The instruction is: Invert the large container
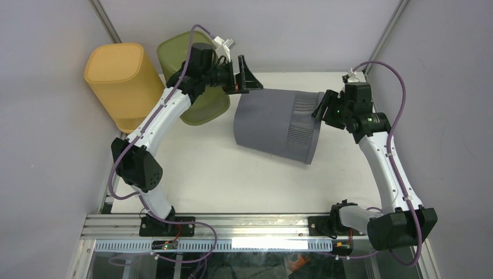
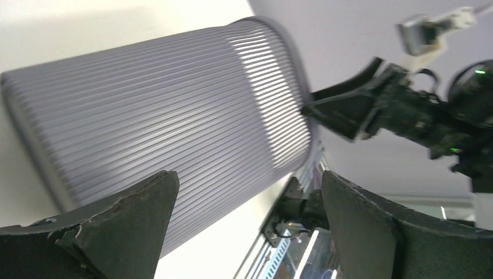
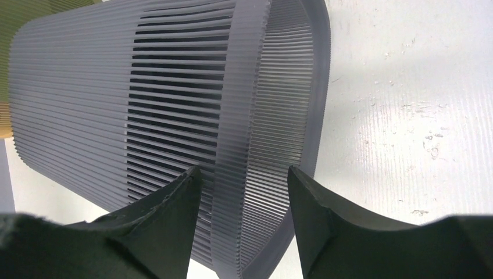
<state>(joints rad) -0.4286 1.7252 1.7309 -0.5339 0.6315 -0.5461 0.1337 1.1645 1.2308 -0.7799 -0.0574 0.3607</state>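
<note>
The large grey ribbed container [image 1: 276,125] lies on its side on the white table, its closed base to the left and its open mouth to the right. My left gripper [image 1: 247,75] hangs open and empty just above the container's base end. In the left wrist view the container's side [image 2: 163,99] fills the frame beyond the open left gripper [image 2: 250,180]. My right gripper [image 1: 321,107] is at the mouth's upper rim. In the right wrist view the right gripper [image 3: 244,174] is partly shut, one finger on either side of the container's rim band [image 3: 232,116].
An orange container [image 1: 119,81] and an olive-green one [image 1: 186,64] lie at the back left, behind the left arm. Grey walls close in on both sides. An aluminium rail [image 1: 232,224] runs along the table's near edge.
</note>
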